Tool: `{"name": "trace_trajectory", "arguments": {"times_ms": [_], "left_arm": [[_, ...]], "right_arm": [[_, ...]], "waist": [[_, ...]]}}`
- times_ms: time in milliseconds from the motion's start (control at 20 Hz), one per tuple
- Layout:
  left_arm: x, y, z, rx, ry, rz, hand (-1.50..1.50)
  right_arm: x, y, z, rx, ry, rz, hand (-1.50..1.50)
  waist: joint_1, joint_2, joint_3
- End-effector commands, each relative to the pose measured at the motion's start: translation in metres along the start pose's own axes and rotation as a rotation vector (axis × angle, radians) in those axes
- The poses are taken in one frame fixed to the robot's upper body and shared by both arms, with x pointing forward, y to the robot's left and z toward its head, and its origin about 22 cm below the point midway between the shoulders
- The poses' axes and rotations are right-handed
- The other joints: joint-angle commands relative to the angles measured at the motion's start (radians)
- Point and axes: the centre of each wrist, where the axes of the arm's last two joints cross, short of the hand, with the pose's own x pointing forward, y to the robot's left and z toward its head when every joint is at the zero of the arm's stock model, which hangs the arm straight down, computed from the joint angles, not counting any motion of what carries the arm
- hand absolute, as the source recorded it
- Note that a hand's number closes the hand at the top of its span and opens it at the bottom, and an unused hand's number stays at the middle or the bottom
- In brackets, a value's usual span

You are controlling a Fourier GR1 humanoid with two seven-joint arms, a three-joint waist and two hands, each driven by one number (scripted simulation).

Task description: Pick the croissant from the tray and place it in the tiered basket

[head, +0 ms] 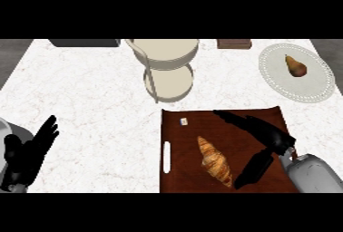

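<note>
A pear [295,66] lies on a pale round plate [315,93] at the far right of the white marble counter [87,99], with a dark grey box [84,43] and a brown block [234,43] along the far edge.

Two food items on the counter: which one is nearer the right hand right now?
The croissant on the brown tray, lying just left of the right hand's thumb and fingers. The pear sits apart on the white plate at the far right.
</note>
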Motion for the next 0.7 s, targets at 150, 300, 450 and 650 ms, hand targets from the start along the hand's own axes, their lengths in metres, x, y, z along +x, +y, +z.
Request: {"name": "trace_trajectory", "arguments": {"times_ms": [150,300,450,650], "left_arm": [[0.02,0.002,-0.004,0.0,-0.029,0.008,0.0],[0.006,-0.001,-0.003,0.01,-0.016,0.014,0.0],[0.012,0.0,-0.013,-0.003,-0.004,-0.001,0.0],[0.011,0.016,0.002,-0.01,0.003,0.001,0.0]], "right_arm": [[0.028,-0.01,0.006,0.114,0.135,0.07,-1.5],[0.028,-0.019,0.017,0.095,0.196,0.088,-1.5],[0.025,-0.021,0.011,0.086,0.226,0.104,-1.5],[0.01,-0.018,0.02,0.081,0.243,0.069,-1.5]], "waist": [[-0.002,-0.001,0.0],[-0.006,0.0,0.0],[-0.006,0.001,0.0],[-0.004,0.0,0.001]]}}
